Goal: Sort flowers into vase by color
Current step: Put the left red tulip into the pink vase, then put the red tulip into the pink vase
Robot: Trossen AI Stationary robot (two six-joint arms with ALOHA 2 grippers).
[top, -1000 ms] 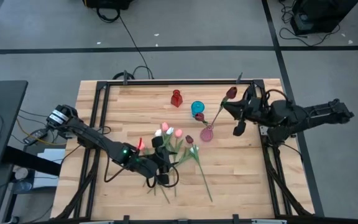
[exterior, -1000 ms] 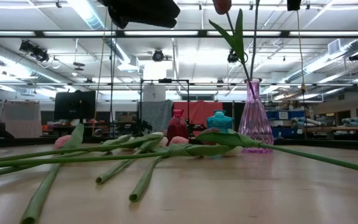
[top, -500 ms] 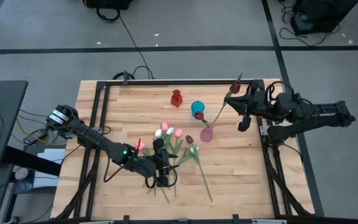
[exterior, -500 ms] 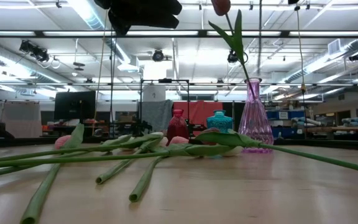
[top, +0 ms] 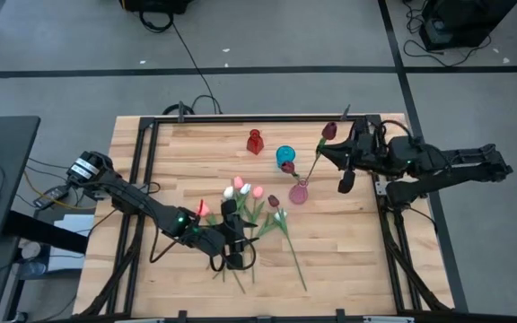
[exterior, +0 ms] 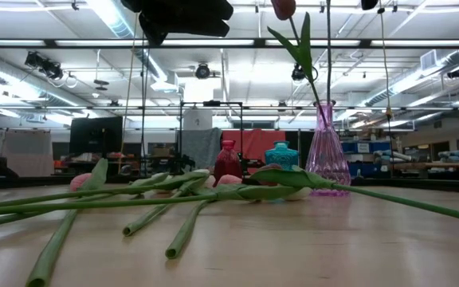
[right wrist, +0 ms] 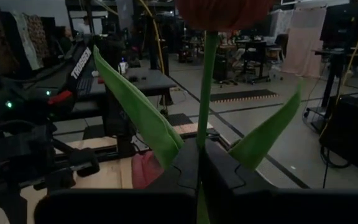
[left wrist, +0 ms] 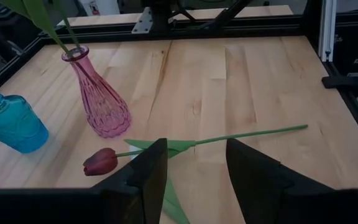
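A maroon tulip stands tilted with its stem's lower end in the pink glass vase, also seen in the low view. My right gripper is shut on its stem. Several white, pink and maroon tulips lie in a loose pile on the table. My left gripper hovers open over the pile's stems; in its wrist view the fingers stand short of a lying maroon tulip. My right gripper pinches the maroon tulip's stem between its two fingers, just below the head and at the leaves. The fingers lie across the stem, coming from the table's right side. The tulip leans toward the right, its lower stem inside the pink vase's neck.
A small red vase and a blue vase stand beyond the pink one, toward the far edge. A black frame borders the table. Bare wood lies right of the pile and along the near edge.
My right gripper, still shut on the stem, swung a little toward the far right corner and then came back left. The tulip's head followed while its stem stayed in the pink vase.
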